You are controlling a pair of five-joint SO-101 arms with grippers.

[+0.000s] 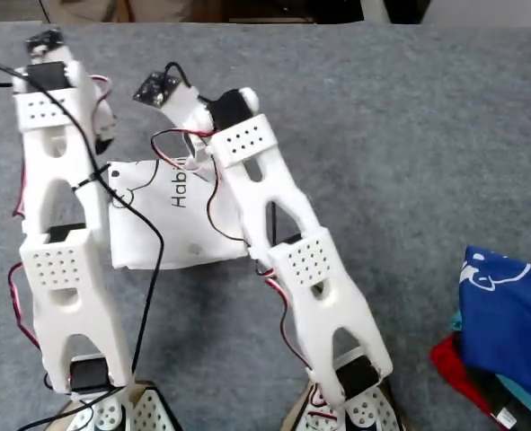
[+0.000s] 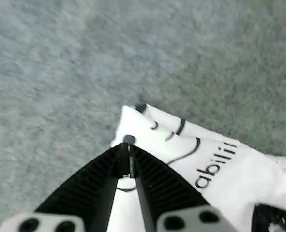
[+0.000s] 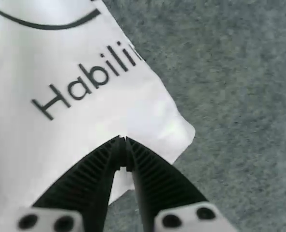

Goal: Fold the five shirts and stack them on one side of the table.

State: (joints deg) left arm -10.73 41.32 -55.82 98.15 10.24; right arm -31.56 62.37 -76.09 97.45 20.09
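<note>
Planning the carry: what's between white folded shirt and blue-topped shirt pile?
High view: right arm's white links by the white shirt, then bare grey felt to the shirt pile.

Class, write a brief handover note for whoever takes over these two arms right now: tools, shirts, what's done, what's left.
Left tool: shut, apparently empty, above a far corner of the white shirt.
Right tool: shut and empty, above the same shirt.
The shirt lies partly folded between the arms.
Done: coloured shirts in a pile at the right edge of the table, blue shirt on top; count unclear.
Left: finish the white shirt, add it to the pile.
</note>
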